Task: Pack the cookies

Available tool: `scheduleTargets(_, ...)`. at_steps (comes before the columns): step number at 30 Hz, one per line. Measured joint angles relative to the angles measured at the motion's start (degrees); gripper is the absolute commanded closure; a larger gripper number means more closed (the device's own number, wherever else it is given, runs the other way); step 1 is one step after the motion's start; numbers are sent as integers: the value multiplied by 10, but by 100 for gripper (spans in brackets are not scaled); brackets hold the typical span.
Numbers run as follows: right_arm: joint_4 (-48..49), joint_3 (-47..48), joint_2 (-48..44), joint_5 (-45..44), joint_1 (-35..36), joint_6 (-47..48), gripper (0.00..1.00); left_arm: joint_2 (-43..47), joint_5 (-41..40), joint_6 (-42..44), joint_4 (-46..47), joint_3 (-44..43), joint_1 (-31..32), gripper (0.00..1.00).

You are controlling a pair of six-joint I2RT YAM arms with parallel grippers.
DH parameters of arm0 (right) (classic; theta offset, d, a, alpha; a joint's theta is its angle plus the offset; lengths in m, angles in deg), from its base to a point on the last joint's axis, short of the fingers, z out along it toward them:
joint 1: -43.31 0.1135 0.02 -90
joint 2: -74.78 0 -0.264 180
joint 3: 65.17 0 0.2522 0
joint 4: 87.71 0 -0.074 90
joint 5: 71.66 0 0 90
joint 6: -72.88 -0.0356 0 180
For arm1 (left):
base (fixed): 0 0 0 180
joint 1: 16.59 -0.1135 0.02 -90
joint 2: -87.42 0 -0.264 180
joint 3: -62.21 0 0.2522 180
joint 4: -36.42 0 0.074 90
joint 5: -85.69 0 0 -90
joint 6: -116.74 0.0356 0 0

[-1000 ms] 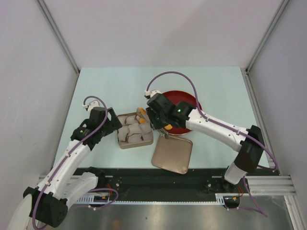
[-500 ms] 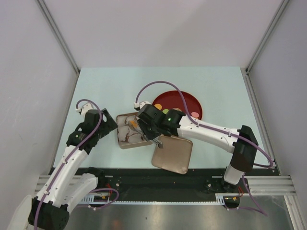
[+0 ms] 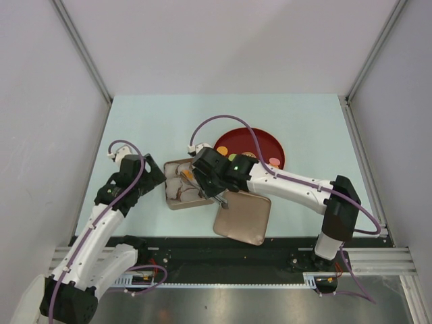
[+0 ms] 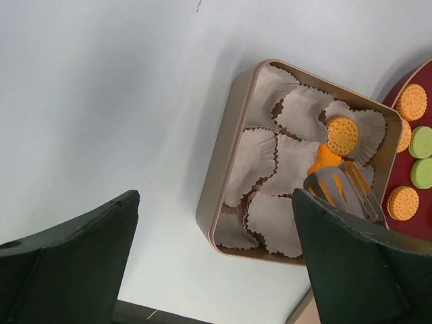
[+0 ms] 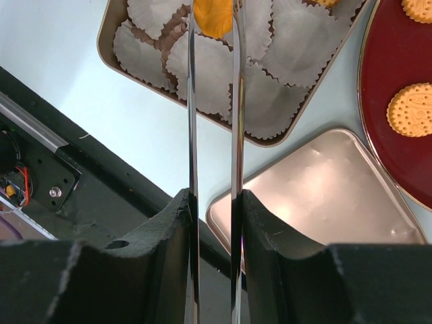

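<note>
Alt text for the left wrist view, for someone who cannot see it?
Metal tongs hold an orange cookie over a tan square tin lined with paper cups, where another orange cookie already sits in a cup. The open left gripper frames the foreground, and a red plate with more orange and green cookies shows at the right edge.

The desk [image 3: 304, 121] is evenly, brightly lit; shadows are kept soft; glare is seen on the lid [image 5: 317, 196].
</note>
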State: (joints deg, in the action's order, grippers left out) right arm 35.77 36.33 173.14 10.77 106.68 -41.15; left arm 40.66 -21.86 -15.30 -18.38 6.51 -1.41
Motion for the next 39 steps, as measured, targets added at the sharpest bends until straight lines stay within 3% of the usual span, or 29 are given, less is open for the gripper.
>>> scheduleTargets(10,2,0,9,-1,0,-3,49,-3,2,0,0,0,-1,0)
scheduleTargets(23,0,-4,-6,-28,-16,-8,48,-7,2,1,2,0,-1,0)
scheduleTargets(31,-1,-85,-146,-47,-170,-6,48,-8,4,0,2,0,-2,0)
scheduleTargets(39,0,-162,-153,-47,-239,3,49,-23,17,0,11,0,-2,0)
